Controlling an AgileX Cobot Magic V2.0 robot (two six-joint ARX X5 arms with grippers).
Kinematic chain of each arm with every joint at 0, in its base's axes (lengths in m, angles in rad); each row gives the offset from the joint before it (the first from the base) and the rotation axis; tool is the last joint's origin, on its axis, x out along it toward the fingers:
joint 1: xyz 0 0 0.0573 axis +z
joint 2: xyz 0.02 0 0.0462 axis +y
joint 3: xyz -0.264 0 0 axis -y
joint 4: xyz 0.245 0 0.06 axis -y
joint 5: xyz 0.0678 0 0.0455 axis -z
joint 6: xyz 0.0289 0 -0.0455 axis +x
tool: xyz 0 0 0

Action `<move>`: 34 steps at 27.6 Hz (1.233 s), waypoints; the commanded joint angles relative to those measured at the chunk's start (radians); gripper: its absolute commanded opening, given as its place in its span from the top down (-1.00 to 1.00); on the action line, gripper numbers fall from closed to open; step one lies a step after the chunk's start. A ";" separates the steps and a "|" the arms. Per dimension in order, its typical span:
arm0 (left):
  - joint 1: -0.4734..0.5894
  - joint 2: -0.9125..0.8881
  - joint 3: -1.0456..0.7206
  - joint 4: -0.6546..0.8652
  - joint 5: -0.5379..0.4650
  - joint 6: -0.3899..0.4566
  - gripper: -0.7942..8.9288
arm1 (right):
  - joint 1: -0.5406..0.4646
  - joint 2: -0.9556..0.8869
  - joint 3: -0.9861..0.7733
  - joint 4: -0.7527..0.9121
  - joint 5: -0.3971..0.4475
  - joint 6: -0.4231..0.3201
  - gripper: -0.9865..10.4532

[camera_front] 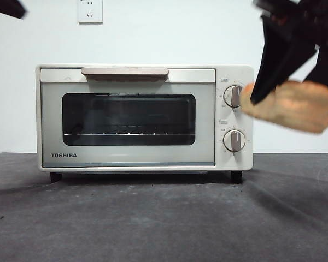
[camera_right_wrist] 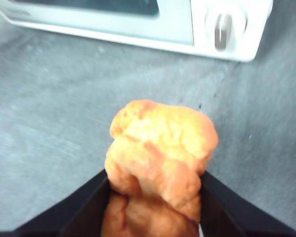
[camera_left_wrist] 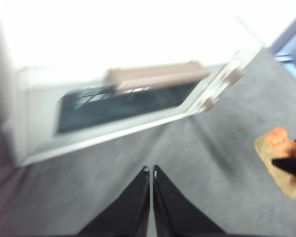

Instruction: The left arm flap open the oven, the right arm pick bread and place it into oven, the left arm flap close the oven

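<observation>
— Where is the bread [camera_front: 293,106]?

— I see it up in the air by the oven [camera_front: 145,117] knobs. My right gripper [camera_right_wrist: 155,185] pinches it.

— And your left gripper [camera_left_wrist: 151,172]?

— Its jaws are pressed together. The oven door is closed.

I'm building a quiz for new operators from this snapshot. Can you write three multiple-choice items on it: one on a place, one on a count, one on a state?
1. Where is the lumpy golden-orange bread loaf?
A. on the oven's wire rack
B. held in the right pincer, off the table
C. lying on the grey table

2. How many round knobs are on the cream-white TOSHIBA toaster oven?
A. one
B. two
C. four

3. What state is the oven's dark glass door in?
A. shut
B. flapped fully down
C. removed

Answers: 1 B, the black jaws clamp the loaf in the right wrist view. 2 B, two knobs stacked on the front panel. 3 A, the door stands flush with its beige bar handle on top.
</observation>
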 commanded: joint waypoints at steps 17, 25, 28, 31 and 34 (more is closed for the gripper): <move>-0.145 0.425 0.203 0.279 -0.180 0.018 0.80 | 0.010 -0.075 0.091 -0.071 0.003 -0.040 0.43; -0.177 0.521 0.235 0.289 -0.231 0.069 0.80 | 0.010 -0.075 0.091 -0.070 0.005 -0.044 0.43; -0.185 0.545 0.235 0.293 -0.233 0.077 0.80 | 0.010 -0.075 0.091 -0.069 0.005 -0.044 0.43; -0.191 0.566 0.235 0.307 -0.250 0.080 0.80 | 0.010 -0.075 0.091 -0.069 0.005 -0.046 0.43; -0.197 0.581 0.235 0.312 -0.260 0.080 0.80 | 0.010 -0.075 0.091 -0.070 0.005 -0.048 0.43</move>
